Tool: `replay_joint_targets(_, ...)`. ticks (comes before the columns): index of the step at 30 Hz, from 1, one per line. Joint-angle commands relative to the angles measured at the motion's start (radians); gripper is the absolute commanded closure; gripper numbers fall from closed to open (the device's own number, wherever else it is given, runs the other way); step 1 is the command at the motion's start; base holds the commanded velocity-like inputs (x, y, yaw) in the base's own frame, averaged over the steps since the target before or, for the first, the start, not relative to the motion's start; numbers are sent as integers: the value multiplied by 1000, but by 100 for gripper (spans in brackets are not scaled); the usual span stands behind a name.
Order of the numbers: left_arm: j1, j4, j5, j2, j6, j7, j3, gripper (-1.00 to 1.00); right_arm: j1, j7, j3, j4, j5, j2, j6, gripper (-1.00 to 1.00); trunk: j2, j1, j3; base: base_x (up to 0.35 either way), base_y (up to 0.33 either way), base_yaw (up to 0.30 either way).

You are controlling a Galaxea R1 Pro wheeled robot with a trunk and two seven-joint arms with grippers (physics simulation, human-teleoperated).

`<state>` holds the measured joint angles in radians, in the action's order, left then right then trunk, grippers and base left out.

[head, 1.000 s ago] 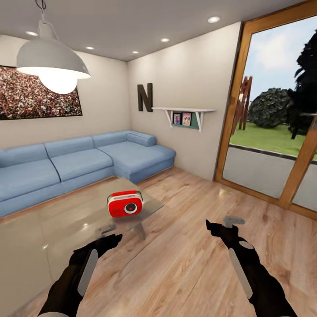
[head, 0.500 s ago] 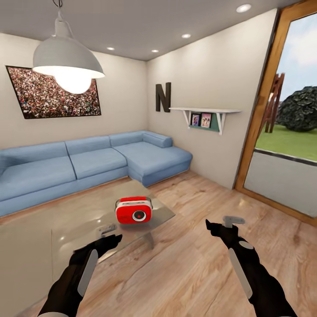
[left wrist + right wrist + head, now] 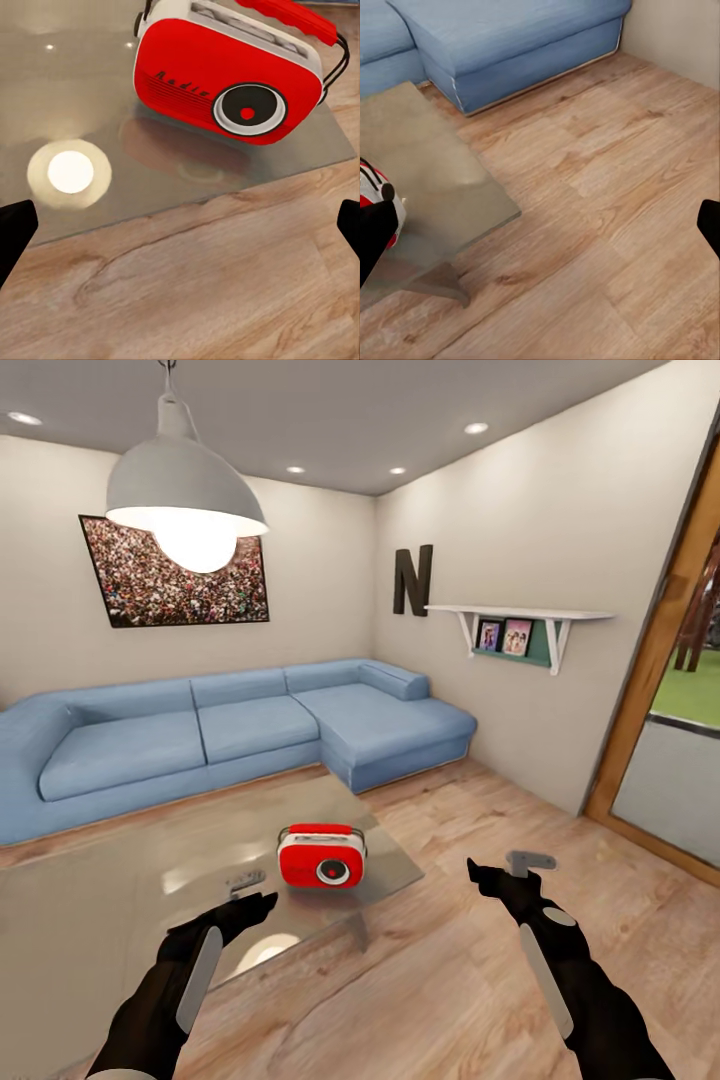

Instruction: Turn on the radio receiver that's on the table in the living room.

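Both dark arms reach forward, level; the left hand and right hand have fingers spread wide, empty.

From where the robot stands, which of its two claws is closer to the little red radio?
The left gripper: it hovers at the table edge just before the radio. The right gripper hangs over bare floor.

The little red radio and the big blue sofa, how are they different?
The small red rounded radio is tiny; the blue L-shaped sofa spans two walls. The radio stands on the glossy grey table; the sofa sits on the light wood plank floor. The radio has a round dial and a thin top handle; the sofa has cushions. Both are in one room.
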<state>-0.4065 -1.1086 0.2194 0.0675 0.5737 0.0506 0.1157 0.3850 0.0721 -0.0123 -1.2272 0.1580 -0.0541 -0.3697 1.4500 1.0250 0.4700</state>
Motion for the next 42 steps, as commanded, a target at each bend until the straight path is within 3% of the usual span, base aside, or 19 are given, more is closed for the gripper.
replay_joint_targets(1,0,0,0,0,0,0,0,-100,0,0,0,0,0,0,0,-100,0,0,0,163,-256,263)
replay_joint_targets(12,0,0,2,0,-32,-2,-1,-100,0,0,0,0,0,0,0,-100,0,0,0,23,-122,263)
replay_joint_targets(42,0,0,1,-1,-34,0,-1,-100,0,0,-1,0,0,0,0,-100,0,0,0,13,-275,263)
